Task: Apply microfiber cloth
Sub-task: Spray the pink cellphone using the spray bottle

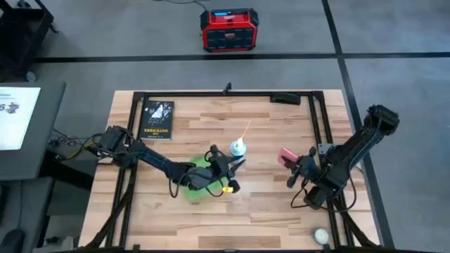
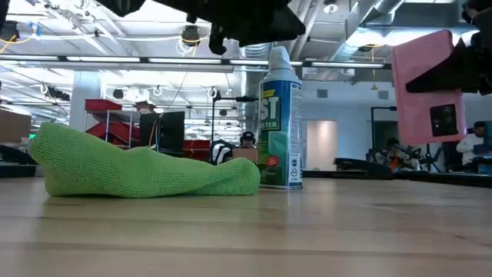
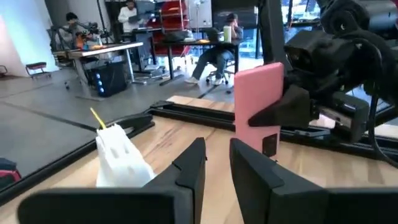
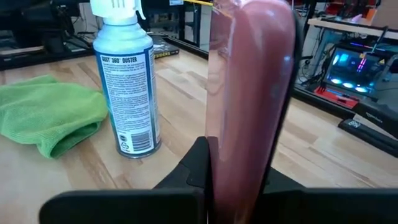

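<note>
The left gripper (image 1: pixel 226 169) hovers over the microfiber cloth (image 1: pixel 195 177) with its 2 fingers a little apart and nothing between them. The right gripper (image 1: pixel 295 167) is clamped on a pink phone (image 1: pixel 287 156), held upright off the table. To do this step well I'd say drop the left claw straight onto the bunched middle of the cloth and pinch a fat fold — steering clear of the duster can (image 1: pixel 238 147) right beside it. The cloth (image 2: pixel 146 171) is lime green, nubbly and soft, crumpled in a low heap on the wooden table (image 1: pixel 267 211), near its middle, just left of the can.
</note>
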Tool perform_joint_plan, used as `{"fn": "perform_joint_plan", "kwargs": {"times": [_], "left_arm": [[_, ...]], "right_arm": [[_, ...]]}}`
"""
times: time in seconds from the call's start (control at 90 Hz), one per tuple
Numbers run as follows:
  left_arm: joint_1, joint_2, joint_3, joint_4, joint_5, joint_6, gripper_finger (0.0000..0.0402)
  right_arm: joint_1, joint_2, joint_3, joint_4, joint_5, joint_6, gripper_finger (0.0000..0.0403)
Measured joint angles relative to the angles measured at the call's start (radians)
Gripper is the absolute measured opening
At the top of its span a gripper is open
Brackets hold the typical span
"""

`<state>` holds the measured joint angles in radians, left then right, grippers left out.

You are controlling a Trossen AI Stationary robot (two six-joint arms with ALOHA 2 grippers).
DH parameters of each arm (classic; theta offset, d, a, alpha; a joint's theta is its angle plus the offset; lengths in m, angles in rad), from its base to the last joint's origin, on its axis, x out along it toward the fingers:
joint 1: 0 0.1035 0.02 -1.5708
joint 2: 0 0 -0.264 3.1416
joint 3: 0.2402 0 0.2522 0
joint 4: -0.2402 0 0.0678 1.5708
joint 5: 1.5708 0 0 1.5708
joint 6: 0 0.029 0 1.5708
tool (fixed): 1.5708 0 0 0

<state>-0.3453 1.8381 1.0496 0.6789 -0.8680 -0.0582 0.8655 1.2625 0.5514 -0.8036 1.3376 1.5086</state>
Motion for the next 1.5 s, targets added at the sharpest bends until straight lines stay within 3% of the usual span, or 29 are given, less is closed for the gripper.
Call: {"fn": "perform_joint_plan", "kwargs": {"times": [0.178,0.367,0.6,0.778,0.922,1.1,1.311,1.5], "left_arm": [[0.001,0.000,0.000,-0.155,-0.125,-0.136,0.0051],[-0.025,0.000,0.000,-0.295,-0.396,-0.318,0.0052],[-0.074,0.000,0.000,-0.269,-0.216,-0.297,0.0052],[-0.097,0.000,0.000,-0.128,-0.104,-0.123,0.0052],[-0.065,0.000,0.000,-0.021,-0.080,0.001,0.0052],[0.015,0.000,0.000,-0.016,0.006,0.000,0.0052],[0.071,0.000,0.000,-0.090,-0.031,-0.092,0.0052],[0.040,-0.004,0.002,-0.211,-0.095,-0.197,0.0052]], "right_arm": [[-0.005,0.000,0.000,0.004,0.000,-0.018,0.0012],[-0.005,0.000,0.000,0.006,-0.001,-0.017,0.0012],[-0.005,0.000,0.000,0.005,-0.001,-0.018,0.0012],[-0.012,0.000,0.000,0.005,0.000,-0.021,0.0012],[-0.018,0.000,0.000,0.008,0.000,-0.025,0.0012],[-0.018,0.000,0.000,0.008,0.000,-0.026,0.0012],[-0.017,0.000,0.000,0.007,0.000,-0.029,0.0012],[-0.017,0.000,0.000,0.008,0.000,-0.045,0.0012]]}}
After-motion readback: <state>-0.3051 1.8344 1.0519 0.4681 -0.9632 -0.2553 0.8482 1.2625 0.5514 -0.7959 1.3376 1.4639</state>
